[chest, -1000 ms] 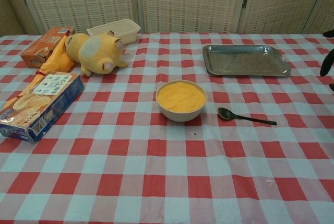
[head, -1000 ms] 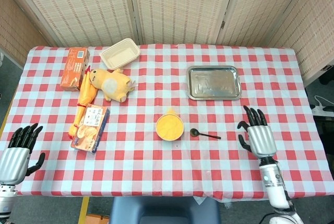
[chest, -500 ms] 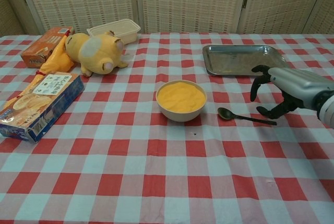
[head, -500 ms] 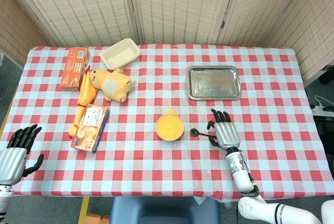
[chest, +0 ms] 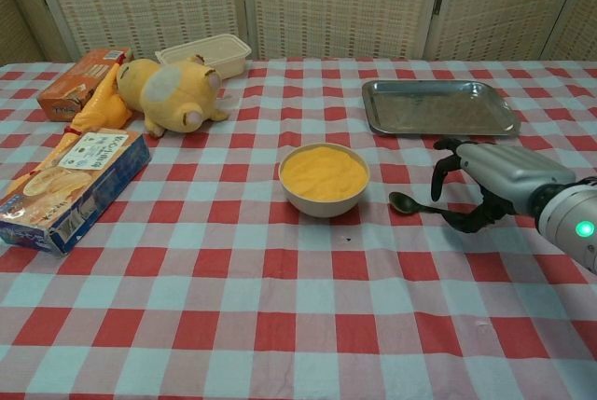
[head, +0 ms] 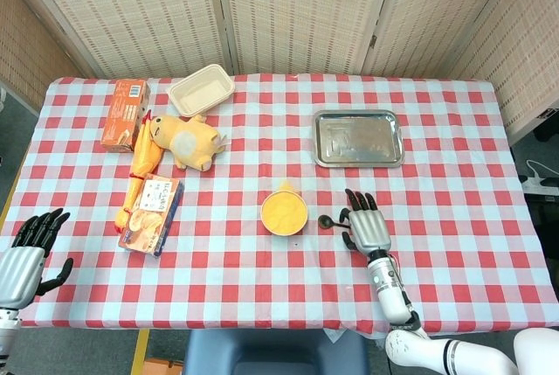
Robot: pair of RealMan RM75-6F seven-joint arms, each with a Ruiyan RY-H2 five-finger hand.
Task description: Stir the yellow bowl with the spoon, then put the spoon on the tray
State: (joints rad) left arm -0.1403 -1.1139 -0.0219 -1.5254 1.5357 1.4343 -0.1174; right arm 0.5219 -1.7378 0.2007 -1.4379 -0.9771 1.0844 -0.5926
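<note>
The yellow bowl [head: 284, 212] [chest: 324, 179], filled with yellow grains, stands mid-table. Just to its right lies the dark spoon [head: 325, 221] [chest: 406, 202], flat on the cloth, with its handle running under my right hand [head: 365, 226] [chest: 485, 181]. That hand hovers over the handle with fingers spread and curved down, the thumb near the handle's end, nothing gripped. Behind the spoon sits the bare steel tray [head: 358, 138] [chest: 438, 106]. My left hand [head: 31, 248] rests open at the table's front left corner, showing only in the head view.
At the left lie a yellow plush toy [head: 188, 139], a rubber chicken [head: 140, 174], an orange box [head: 124, 113] and a blue snack box [head: 151, 214]. A beige container [head: 201, 89] sits at the back. The table's front edge is close behind my right wrist.
My right hand has moved left from the table's right side until it is over the spoon handle. The spoon, bowl and left hand have stayed put.
</note>
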